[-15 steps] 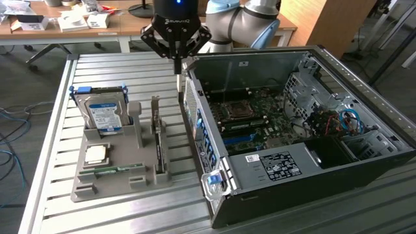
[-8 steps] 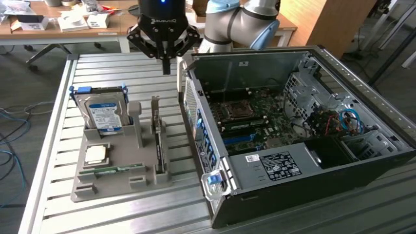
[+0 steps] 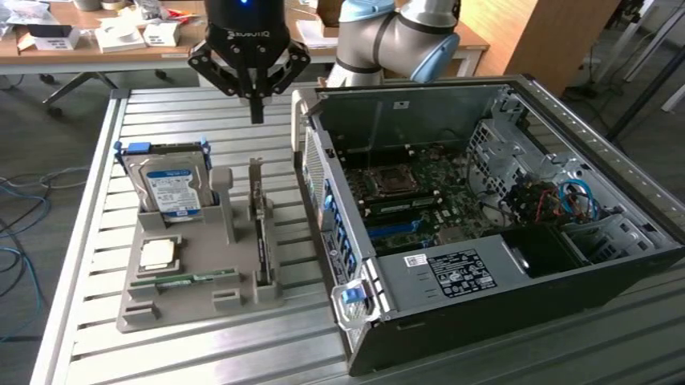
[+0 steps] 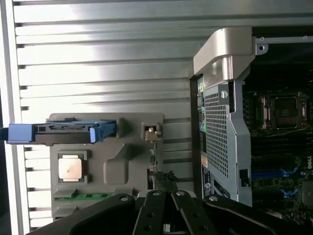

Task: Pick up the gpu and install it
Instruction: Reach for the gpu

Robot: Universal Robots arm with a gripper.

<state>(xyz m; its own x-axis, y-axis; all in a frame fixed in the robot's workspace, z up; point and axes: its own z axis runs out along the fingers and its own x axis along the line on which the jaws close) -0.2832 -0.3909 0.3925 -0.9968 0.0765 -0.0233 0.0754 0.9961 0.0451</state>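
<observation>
Fingers of the claw are pressed together with nothing between them, and we see it hang over the far end of the grey holder, well above everything that stands in it. Our graphics card stands on its edge in a slot of that holder, untouched, on the side nearest the open computer case and apart from the blue-labelled hard drive, which stands in its own slot toward the exterior view's left. From the claw, the card lies downward and toward the near end of the holder; in the exterior view it sits almost straight below the claw. Its long axis runs from the far end of the holder to the near end, alongside the wall of the case, so we see it as a thin dark line. We judge that this line and the closing direction of the fingers are what matter most, and with 1 arm on the rig there is no question of which is nearer.
</observation>
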